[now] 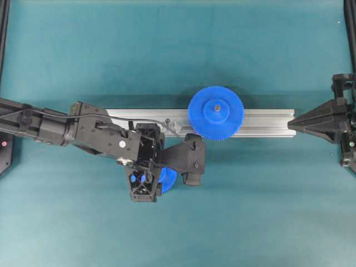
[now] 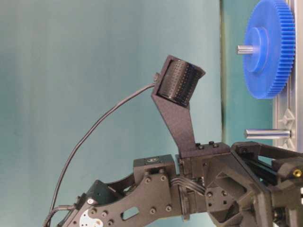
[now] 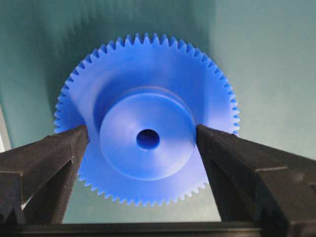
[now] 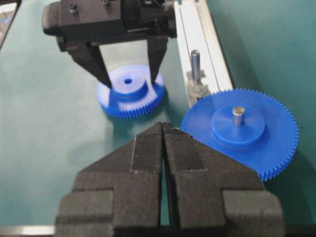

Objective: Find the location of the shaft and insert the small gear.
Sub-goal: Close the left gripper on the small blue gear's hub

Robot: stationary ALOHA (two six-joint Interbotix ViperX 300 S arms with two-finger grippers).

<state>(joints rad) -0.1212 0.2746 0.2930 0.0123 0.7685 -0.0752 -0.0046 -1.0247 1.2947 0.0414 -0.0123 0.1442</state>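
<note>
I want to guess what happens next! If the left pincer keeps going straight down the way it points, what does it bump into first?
Probably the small gear. The left pincer is open, with a finger on each side of the gear's raised hub, so the fingertips would likely meet the gear's flat face.

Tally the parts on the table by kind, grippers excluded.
Blue gears: 2, the small gear and the large gear
Bare metal shafts: 1, the shaft
Aluminium rails: 1, the rail
Total: 4

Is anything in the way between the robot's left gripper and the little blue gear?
Nothing visible. The open left gripper already has one finger on each side of the small gear's hub, with only empty space between.
</note>
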